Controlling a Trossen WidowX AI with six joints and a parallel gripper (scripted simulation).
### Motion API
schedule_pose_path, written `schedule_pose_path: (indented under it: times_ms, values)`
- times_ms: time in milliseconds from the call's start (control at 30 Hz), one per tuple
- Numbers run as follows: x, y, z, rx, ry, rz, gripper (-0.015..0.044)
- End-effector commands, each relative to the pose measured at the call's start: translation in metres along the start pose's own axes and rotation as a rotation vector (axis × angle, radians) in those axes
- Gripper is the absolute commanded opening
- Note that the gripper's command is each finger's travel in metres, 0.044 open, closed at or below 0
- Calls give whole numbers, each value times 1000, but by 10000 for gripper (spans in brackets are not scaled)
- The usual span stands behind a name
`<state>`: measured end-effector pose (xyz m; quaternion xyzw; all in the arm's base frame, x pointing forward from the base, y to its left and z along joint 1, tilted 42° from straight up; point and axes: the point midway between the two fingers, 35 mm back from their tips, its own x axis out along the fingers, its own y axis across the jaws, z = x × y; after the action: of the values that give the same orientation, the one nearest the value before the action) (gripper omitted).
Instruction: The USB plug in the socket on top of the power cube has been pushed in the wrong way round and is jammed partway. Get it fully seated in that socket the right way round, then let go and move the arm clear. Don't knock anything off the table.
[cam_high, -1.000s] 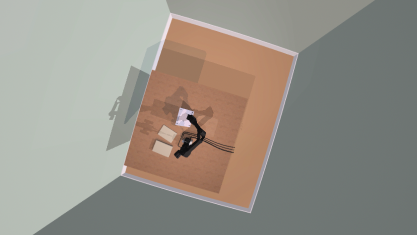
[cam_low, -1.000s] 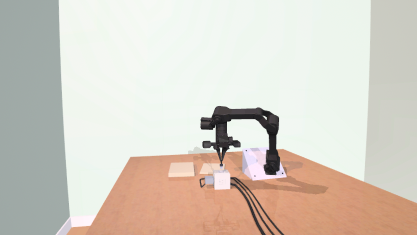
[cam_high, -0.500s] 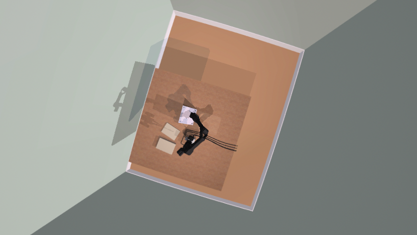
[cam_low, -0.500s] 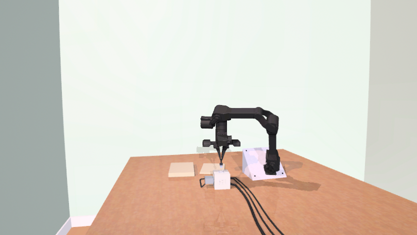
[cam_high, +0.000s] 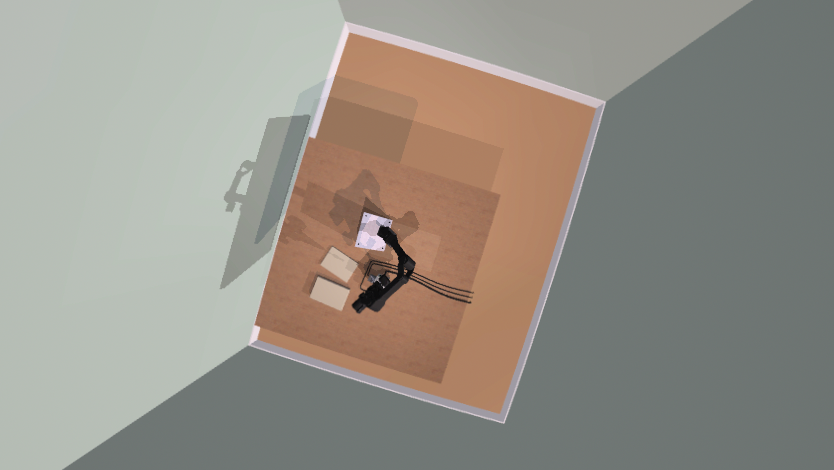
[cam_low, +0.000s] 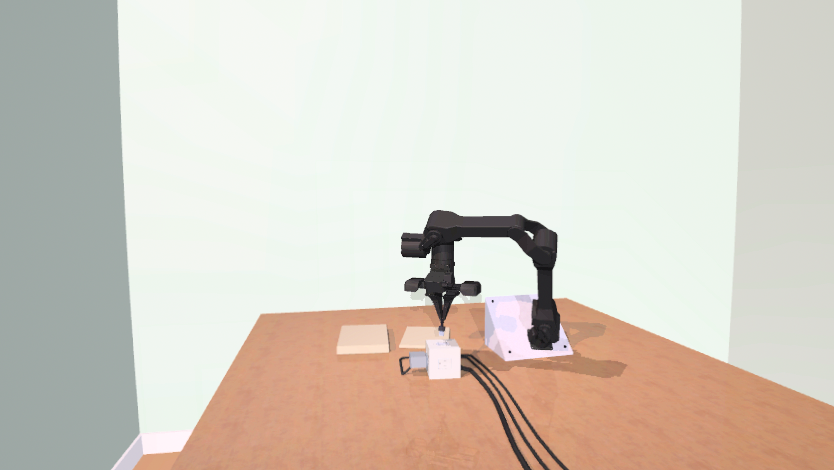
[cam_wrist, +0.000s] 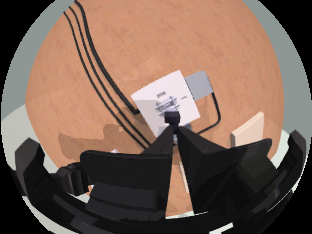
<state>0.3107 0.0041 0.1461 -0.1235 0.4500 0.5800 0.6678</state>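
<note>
The white power cube (cam_low: 443, 368) (cam_wrist: 146, 101) stands on the table, with slots and a silver bracket-like outline (cam_wrist: 167, 105) on its top. My gripper (cam_low: 441, 324) (cam_wrist: 174, 130) points down above the cube, shut on the small USB plug (cam_low: 441, 331) (cam_wrist: 172, 117). The plug has a dark body and a pale tip, and hangs just above the cube's top with a small gap in the exterior view. In the wrist view the cube appears turned at an angle to my fingers. The plug's body hides part of the cube's top; its inner orientation cannot be told.
A grey block (cam_low: 417, 359) (cam_wrist: 199, 85) sticks out of the cube's side with a looped cable. Several black cables (cam_low: 496, 392) (cam_wrist: 95, 65) run from the other side. Two beige slabs (cam_high: 329, 293) (cam_high: 339, 263) lie nearby. The white wedge base (cam_high: 368, 240) (cam_low: 503, 326) bears the arm.
</note>
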Motion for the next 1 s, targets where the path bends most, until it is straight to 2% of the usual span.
schedule_pose_path:
  times_ms: [0, 967]
  values:
    - [0, 0, 0, 100, 1, -1, 0]
    - [0, 0, 0, 859, 1, -1, 0]
